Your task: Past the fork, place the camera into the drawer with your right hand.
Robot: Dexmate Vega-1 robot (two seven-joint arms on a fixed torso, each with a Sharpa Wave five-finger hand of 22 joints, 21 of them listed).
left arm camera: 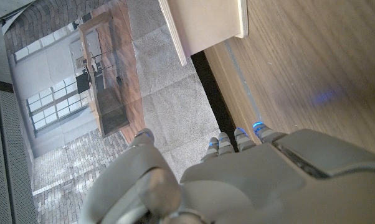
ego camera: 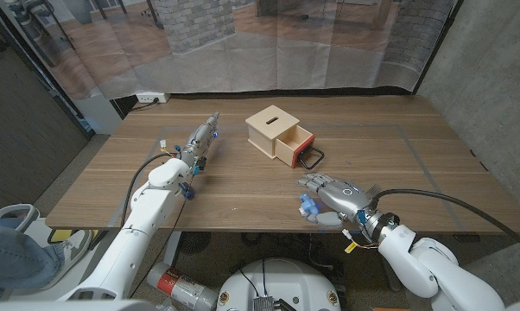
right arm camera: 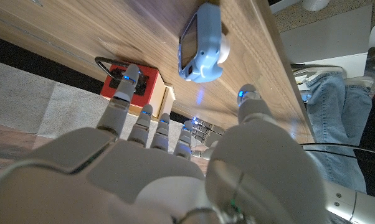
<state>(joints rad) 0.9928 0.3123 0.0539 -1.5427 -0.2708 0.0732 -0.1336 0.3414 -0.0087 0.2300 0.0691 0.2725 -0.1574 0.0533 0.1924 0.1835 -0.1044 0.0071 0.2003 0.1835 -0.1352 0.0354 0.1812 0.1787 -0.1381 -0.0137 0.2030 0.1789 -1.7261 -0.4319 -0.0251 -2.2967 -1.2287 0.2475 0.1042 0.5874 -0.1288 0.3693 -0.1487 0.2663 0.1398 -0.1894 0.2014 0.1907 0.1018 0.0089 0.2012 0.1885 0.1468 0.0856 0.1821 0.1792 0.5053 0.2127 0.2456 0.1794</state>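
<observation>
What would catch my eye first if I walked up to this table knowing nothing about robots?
Probably the pale wooden box mid-table, its red-fronted drawer pulled open toward the robot. Next, the small blue toy camera near the front edge of the wooden table, with the grey right hand open just beside it. The left hand stands apart, holding nothing.

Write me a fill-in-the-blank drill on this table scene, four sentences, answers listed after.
1. The drawer of the wooden box has a front coloured ____.
2. The camera on the table is light ____.
3. The hand nearest the camera is the robot's ____ hand.
4. The drawer stands ____, pulled out of the box.

Missing words: red; blue; right; open
</observation>
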